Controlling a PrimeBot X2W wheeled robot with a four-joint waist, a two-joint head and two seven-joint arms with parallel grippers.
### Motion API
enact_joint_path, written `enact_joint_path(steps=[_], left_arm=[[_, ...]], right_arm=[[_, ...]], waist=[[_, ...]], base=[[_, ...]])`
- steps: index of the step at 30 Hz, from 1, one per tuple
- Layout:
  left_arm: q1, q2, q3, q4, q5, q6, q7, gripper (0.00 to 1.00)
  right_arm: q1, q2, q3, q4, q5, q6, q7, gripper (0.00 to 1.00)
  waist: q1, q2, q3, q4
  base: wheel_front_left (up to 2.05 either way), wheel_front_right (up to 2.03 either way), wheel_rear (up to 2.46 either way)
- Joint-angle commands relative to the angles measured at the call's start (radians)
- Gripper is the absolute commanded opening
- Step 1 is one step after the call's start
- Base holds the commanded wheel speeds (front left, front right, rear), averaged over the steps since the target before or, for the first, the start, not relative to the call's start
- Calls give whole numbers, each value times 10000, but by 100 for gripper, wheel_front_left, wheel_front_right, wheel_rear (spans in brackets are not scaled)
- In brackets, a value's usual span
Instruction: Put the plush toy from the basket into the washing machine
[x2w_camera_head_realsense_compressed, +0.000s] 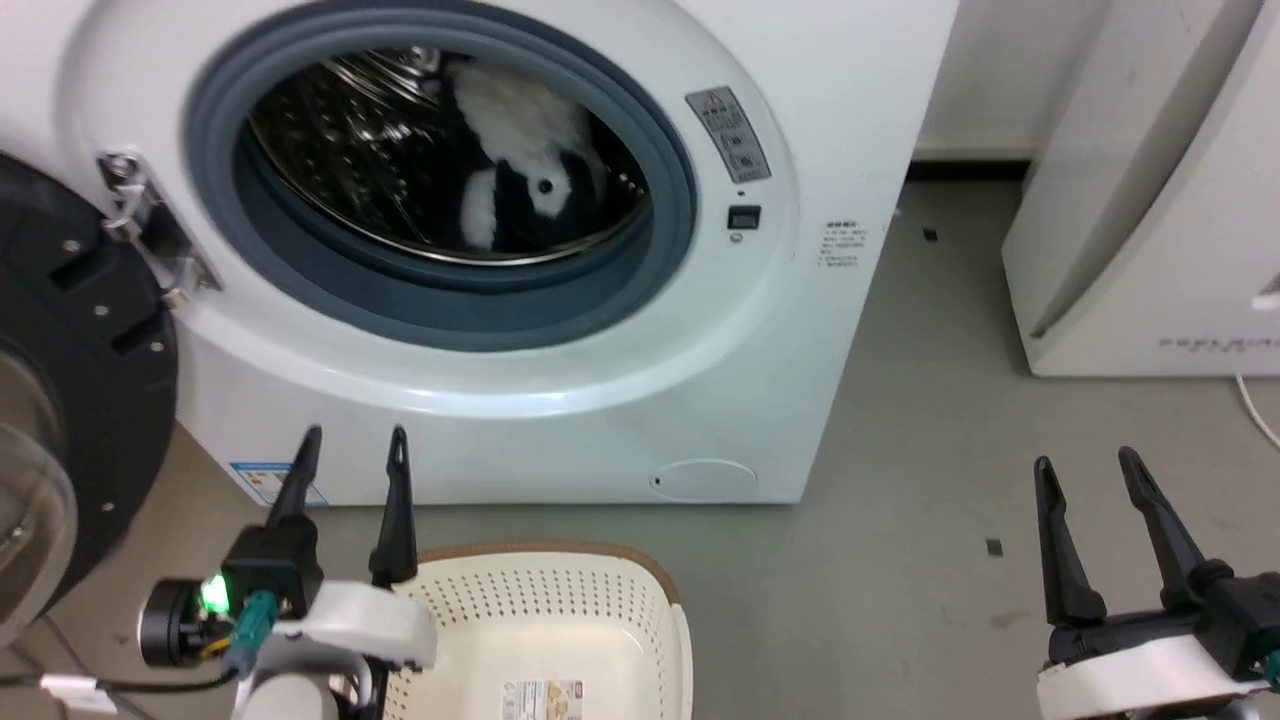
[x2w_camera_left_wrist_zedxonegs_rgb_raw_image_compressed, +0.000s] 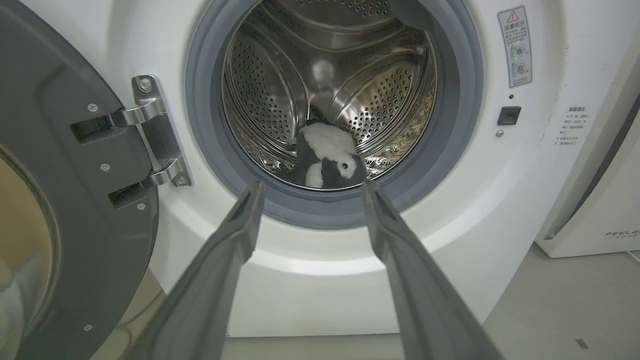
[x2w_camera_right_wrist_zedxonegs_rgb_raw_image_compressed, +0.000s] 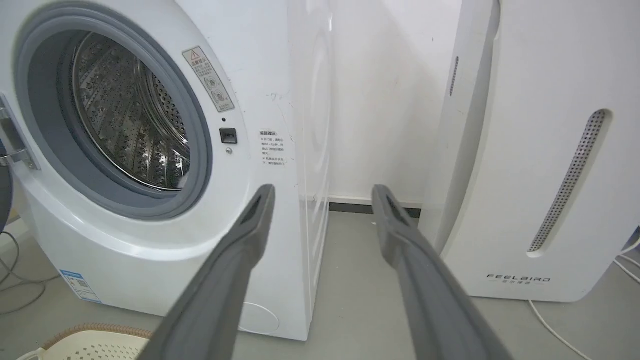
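The black-and-white plush toy (x2w_camera_head_realsense_compressed: 525, 160) lies inside the steel drum of the washing machine (x2w_camera_head_realsense_compressed: 620, 400), low and toward the front; the left wrist view shows the plush toy (x2w_camera_left_wrist_zedxonegs_rgb_raw_image_compressed: 327, 157) behind the grey gasket. The machine's black-rimmed door (x2w_camera_head_realsense_compressed: 70, 380) hangs open at the left. Below, the cream basket (x2w_camera_head_realsense_compressed: 600, 620) sits on the floor with nothing in it but its label sticker. My left gripper (x2w_camera_head_realsense_compressed: 352, 445) is open over the basket's far left corner, holding nothing. My right gripper (x2w_camera_head_realsense_compressed: 1088, 468) is open at the lower right, away from the machine.
A white FEELBIRD appliance (x2w_camera_head_realsense_compressed: 1150, 200) stands to the right of the machine, with a strip of grey floor (x2w_camera_head_realsense_compressed: 930, 420) between them. A white cable (x2w_camera_right_wrist_zedxonegs_rgb_raw_image_compressed: 555, 330) runs along the floor by that appliance. The open door (x2w_camera_left_wrist_zedxonegs_rgb_raw_image_compressed: 60, 200) blocks the left side.
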Motion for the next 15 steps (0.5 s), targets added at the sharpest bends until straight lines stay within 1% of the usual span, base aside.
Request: enact_joint_path(steps=[1, 3, 7, 11, 15], left_arm=[[338, -87, 45, -112, 70, -67, -44, 100], [600, -145, 136, -154, 43, -40, -44, 100], [991, -217, 168, -186, 85, -125, -44, 100], [1134, -290, 113, -160, 101, -218, -44, 100], [1162, -333, 95, -112, 117, -221, -44, 100]], right_arm=[[269, -10, 50, -167, 61, -9, -42, 100], [410, -10, 80, -284, 77, -9, -42, 100], [649, -10, 49, -548, 81, -9, -42, 100], [799, -10, -71, -690, 67, -9, -42, 100], [866, -10, -110, -700, 51, -9, -42, 100]], waist=[[2, 0, -345, 197], [2, 0, -538, 266], [2, 0, -781, 397], [2, 0, -907, 549], [2, 0, -968, 609]], base=[[0, 0, 0], [0, 0, 0], [0, 0, 0], [0, 0, 0], [0, 0, 0]])
